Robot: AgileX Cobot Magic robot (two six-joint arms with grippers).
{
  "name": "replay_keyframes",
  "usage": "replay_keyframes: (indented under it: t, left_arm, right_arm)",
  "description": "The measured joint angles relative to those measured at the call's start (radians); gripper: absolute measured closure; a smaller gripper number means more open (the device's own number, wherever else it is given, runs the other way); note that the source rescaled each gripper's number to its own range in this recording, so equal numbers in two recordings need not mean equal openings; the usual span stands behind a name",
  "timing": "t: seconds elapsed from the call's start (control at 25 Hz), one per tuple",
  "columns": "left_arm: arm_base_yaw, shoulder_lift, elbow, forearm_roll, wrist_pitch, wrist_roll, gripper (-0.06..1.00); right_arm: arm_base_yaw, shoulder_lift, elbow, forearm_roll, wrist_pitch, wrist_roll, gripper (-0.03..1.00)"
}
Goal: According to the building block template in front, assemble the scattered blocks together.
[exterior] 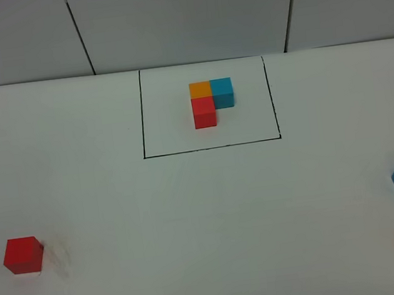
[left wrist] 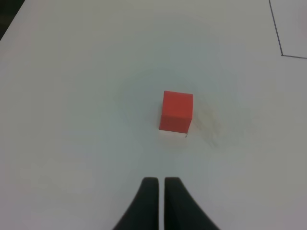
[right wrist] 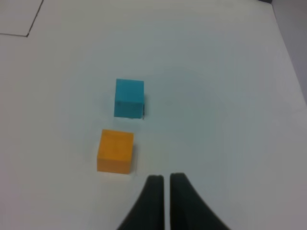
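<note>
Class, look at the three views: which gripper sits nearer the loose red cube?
Left. The left gripper faces the red cube just ahead of its fingertips; the right gripper is by the orange cube and cyan cube, across the table.

no readable text, labels or numbers, cubes seemingly unmarked

The scattered blocks look matt and smooth, the white table matt.
</note>
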Motion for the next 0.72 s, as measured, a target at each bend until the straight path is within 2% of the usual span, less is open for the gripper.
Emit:
replay_keyframes:
  t: [0.72]
  left_arm:
    - [0.0,0.0,0.0,0.0,0.0,0.0,0.94]
  right_arm:
    - [0.0,0.0,0.0,0.0,-0.001,0.0,0.97]
